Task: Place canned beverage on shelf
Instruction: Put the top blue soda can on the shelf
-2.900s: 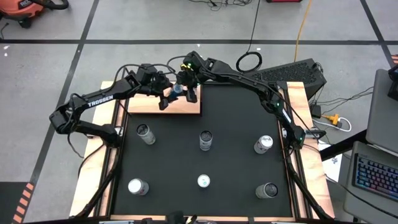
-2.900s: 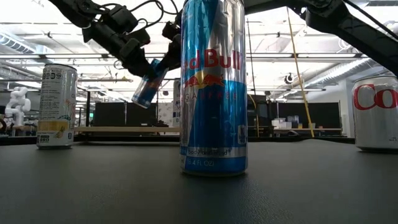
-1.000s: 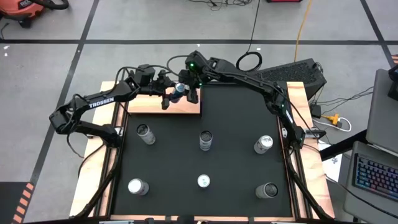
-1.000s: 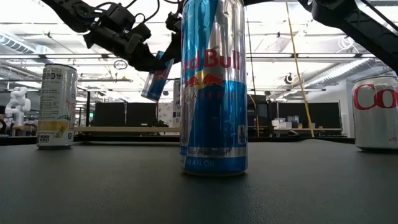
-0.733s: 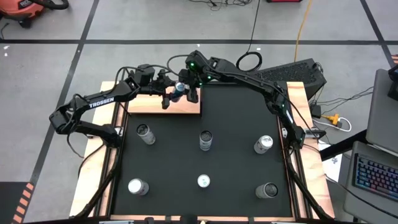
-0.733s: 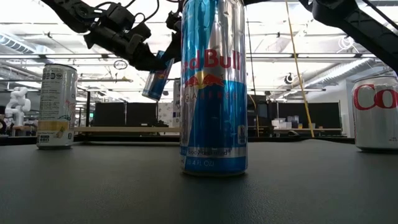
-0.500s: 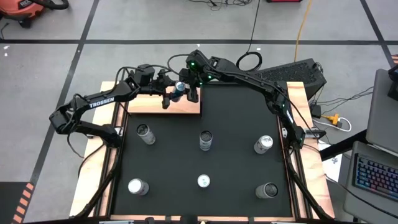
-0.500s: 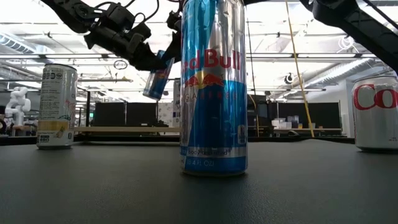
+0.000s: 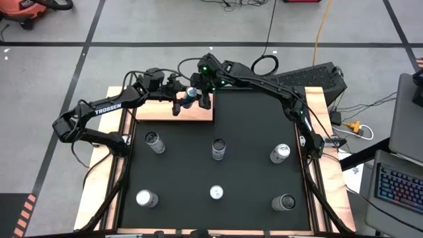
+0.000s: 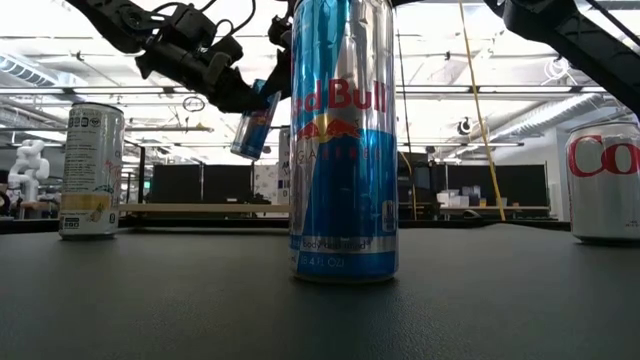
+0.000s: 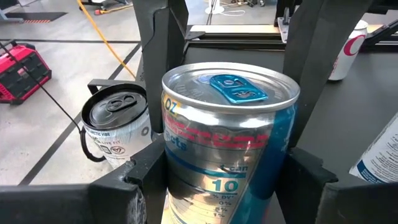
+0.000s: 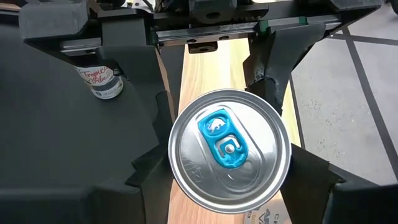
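The left gripper (image 9: 179, 100) reaches in from the left side of the table (image 9: 325, 106) and hangs above the shelf (image 9: 165, 111), a light-wood board at the far left corner of the black mat (image 9: 251, 152). Its fingers (image 11: 158, 50) pinch a blue and silver can (image 10: 253, 122), one on each side of the can's body, as the left wrist view shows. In the low view the can hangs tilted in the air, clear of the shelf board below it. Just to the right, the right gripper (image 9: 204, 96) meets it over the same end of the shelf. The right wrist view looks straight down on the can's lid with its blue tab (image 12: 222, 144); the dark fingers (image 12: 152, 134) stand on either side of the can and appear to press on it too, with the wood grain of the shelf under it. On the mat in front of the shelf stand six more cans in two rows of three. From left to right, the back row has one on the left (image 9: 154, 141), one in the middle (image 9: 219, 149) and one on the right (image 9: 280, 153); the front row has a left one (image 9: 146, 198), a middle one (image 9: 216, 193) and a right one (image 9: 283, 202).
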